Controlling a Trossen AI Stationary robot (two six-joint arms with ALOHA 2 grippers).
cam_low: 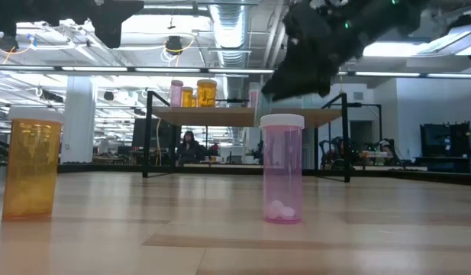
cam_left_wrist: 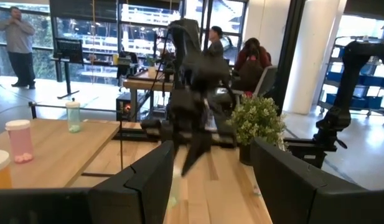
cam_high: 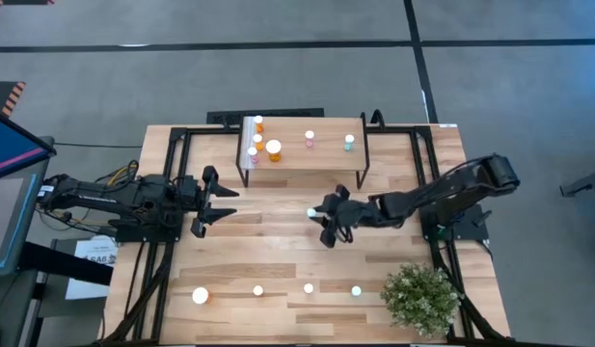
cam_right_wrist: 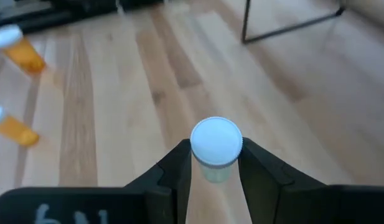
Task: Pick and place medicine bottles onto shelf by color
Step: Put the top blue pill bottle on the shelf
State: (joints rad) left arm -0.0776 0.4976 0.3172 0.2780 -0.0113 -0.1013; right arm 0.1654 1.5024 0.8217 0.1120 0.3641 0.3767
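The shelf [cam_high: 302, 164], light wood on black legs, stands at the table's far middle. On it are three orange bottles, two pink ones and a teal one [cam_high: 349, 142]. Near the table's near edge stand a large orange bottle [cam_high: 200, 296], a small bottle [cam_high: 257, 289], a pink one [cam_high: 309, 287] and a teal one [cam_high: 356, 290]. My right gripper [cam_high: 320, 216] hovers at mid-table in front of the shelf, shut on a pale teal bottle [cam_right_wrist: 216, 142]. My left gripper [cam_high: 215, 202] waits open at the table's left. My right gripper pinches the pale teal bottle between its two fingers [cam_right_wrist: 179, 168], just under the white cap [cam_right_wrist: 216, 167]. The fingers reach in from the table's right, slanting down. The bottle is upright and lifted clear of the table.
A potted plant [cam_high: 419, 297] stands at the table's near right corner. The shelf's black legs [cam_high: 363, 178] come down to the table close to the right gripper. Bare wood lies between the shelf and the near row of bottles. People show in the room beyond.
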